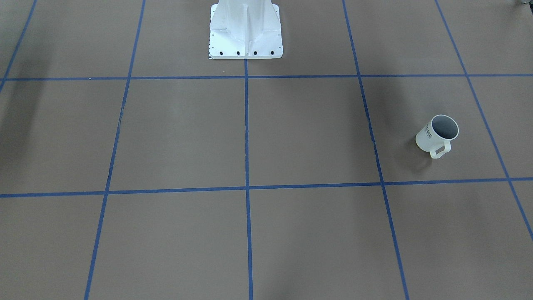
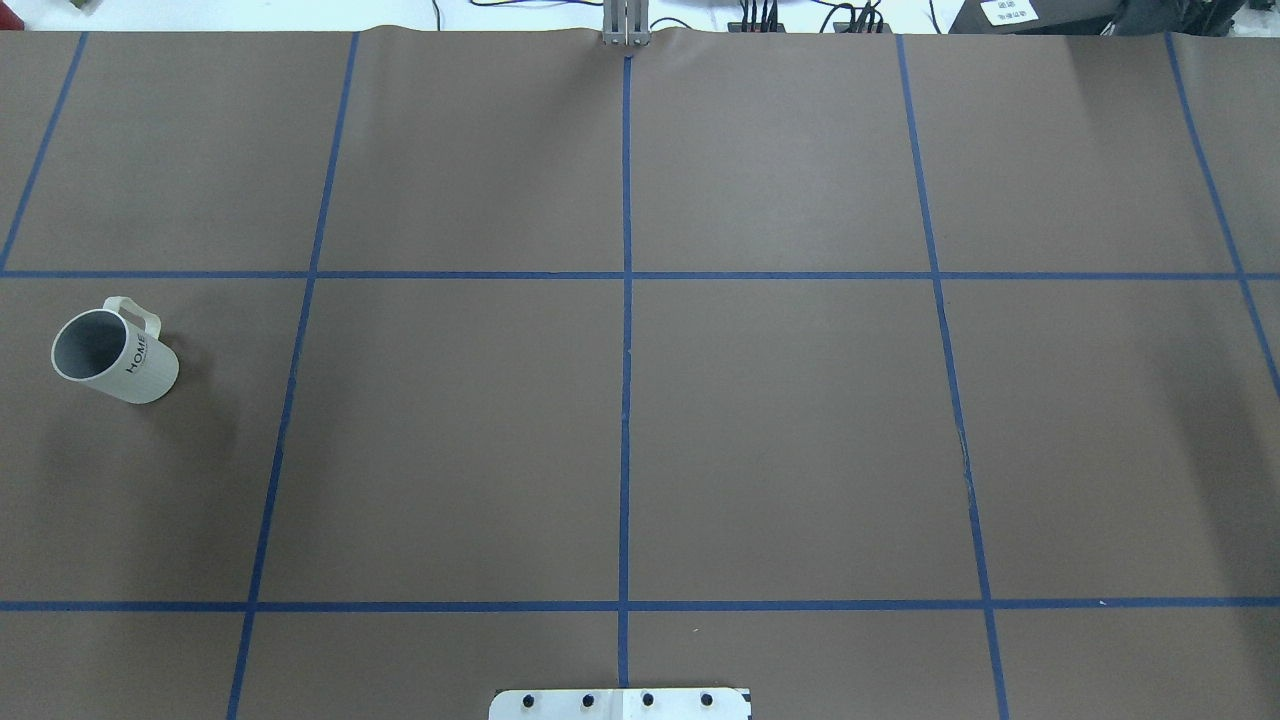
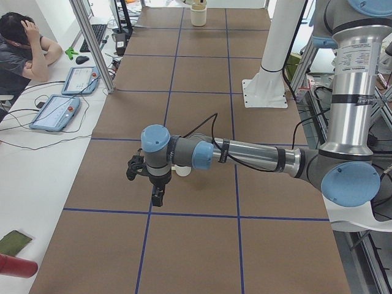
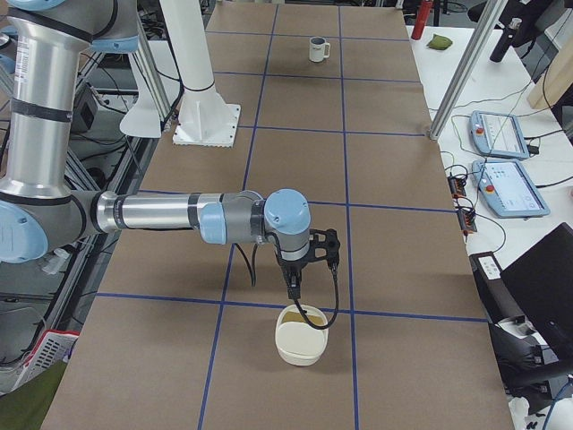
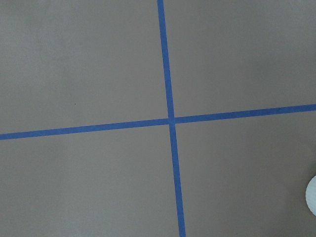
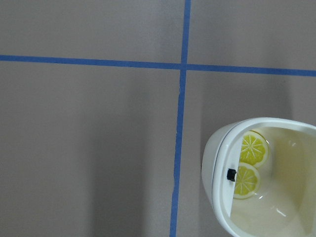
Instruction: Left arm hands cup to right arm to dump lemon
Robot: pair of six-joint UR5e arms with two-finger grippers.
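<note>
The cup [image 1: 437,135] stands upright on the brown table, far on my left side [image 2: 115,350], handle toward the far edge, "HOME" on its side. Its grey inside shows nothing in it. In the exterior left view the cup [image 3: 182,171] is mostly hidden behind my left arm, and my left gripper [image 3: 157,199] hangs pointing down just in front of it. Two yellow lemon slices [image 6: 252,148] lie in a cream bowl [image 4: 302,336]. My right gripper [image 4: 293,288] hangs just above that bowl's rim. For either gripper I cannot tell whether it is open or shut.
The white robot pedestal [image 1: 245,31] stands at the middle of the robot's edge. Blue tape lines grid the table. A person [image 3: 18,49] sits at a side desk with teach pendants [image 3: 55,111]. A metal post [image 3: 92,43] rises at the table's edge.
</note>
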